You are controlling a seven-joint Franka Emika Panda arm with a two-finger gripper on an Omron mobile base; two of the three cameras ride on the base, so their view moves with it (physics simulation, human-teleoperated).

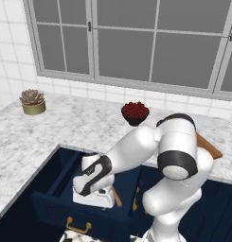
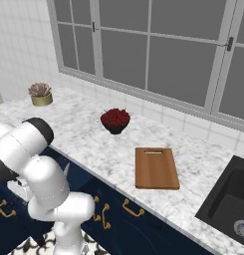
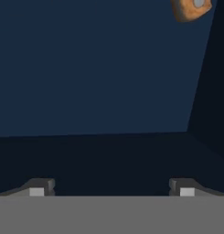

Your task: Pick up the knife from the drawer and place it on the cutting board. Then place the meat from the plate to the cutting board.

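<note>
- Gripper (image 3: 111,191): jaws spread wide, nothing between them. In the hand view both tips sit at the bottom edge with the drawer's dark wall in the gap.
- I've got the hand down inside the open drawer (image 1: 56,189). In the left base view the white hand sits low in the box, forearm reaching in from the right.
- Knife (image 3: 190,9): in the hand view I get just a tan handle end with a grey rivet, at the top right corner. So it lies ahead of the tips and off to the right in that view, well apart from the jaws, close to the drawer's side wall.
- In the left base view a tan handle piece (image 1: 117,197) pokes out just beside the hand on its right. Probably the same knife.
- Long axis: can't tell. Too little of the handle shows and the blade is out of frame.
- My read: the approach isn't lined up yet. Next move needs the hand shifted toward that corner, then wrist yaw set once the handle direction is visible.
- Risk: the wall is near the handle, so the outer finger may have little room.
- Board (image 2: 156,168) lies on the counter right of the arm, bare, slot end away from me. Nothing placed on it yet.
</note>
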